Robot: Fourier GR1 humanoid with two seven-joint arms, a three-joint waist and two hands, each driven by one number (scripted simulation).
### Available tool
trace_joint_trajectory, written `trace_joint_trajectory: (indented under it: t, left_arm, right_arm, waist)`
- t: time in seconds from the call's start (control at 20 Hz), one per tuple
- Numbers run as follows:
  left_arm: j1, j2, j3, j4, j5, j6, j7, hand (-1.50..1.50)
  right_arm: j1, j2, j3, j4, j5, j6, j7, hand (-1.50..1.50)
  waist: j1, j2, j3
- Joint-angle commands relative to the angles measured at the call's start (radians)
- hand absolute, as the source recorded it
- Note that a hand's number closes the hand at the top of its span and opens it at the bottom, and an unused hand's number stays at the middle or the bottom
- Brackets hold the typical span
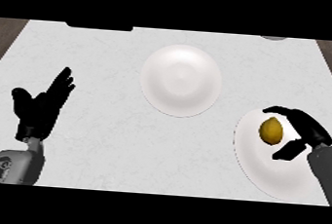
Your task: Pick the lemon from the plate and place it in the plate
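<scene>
A yellow lemon [270, 130] lies on the white plate [262, 167] at the right of the counter. My right hand [306, 127] is over that plate, its fingers arched over the top of the lemon and its thumb below and to the right; the hand stands open around the lemon without closing on it. A second white plate [180, 79] sits bare in the middle, farther back. My left hand [41, 106] rests open at the left, fingers up, away from both plates.
A dark object [99, 27] lies at the counter's back edge, and a small grey thing [273, 37] shows at the back right. Wooden floor shows past the counter's left and right edges.
</scene>
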Motion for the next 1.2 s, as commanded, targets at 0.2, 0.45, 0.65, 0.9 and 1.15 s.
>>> trace_joint_trajectory:
  t: [0.2,0.45,0.65,0.9,1.15]
  left_arm:
    - [-0.003,-0.013,0.013,0.028,-0.03,-0.005,-0.018,0.0]
    - [-0.006,-0.05,0.018,0.094,-0.04,0.013,-0.082,0.0]
    - [0.019,0.002,0.03,-0.046,-0.001,-0.026,0.024,0.0]
    - [-0.03,-0.025,-0.032,-0.003,-0.026,-0.051,0.005,0.0]
    - [-0.046,-0.022,-0.014,0.025,-0.011,-0.054,0.019,0.0]
  right_arm:
    - [-0.025,0.051,-0.01,0.047,0.036,-0.013,-0.079,1.5]
    - [-0.001,0.039,-0.047,0.005,0.021,-0.039,-0.107,1.5]
    - [-0.008,0.19,0.028,-0.18,0.103,-0.191,0.1,1.5]
    - [-0.169,0.456,0.323,-0.218,0.225,-0.147,0.218,1.5]
    - [-0.219,0.463,0.487,-0.385,0.155,-0.377,0.492,1.5]
  waist:
    - [0.0,0.005,0.008]
    - [-0.005,0.005,0.007]
    - [-0.003,-0.004,0.006]
    - [0.118,0.002,0.003]
    - [0.099,-0.004,0.007]
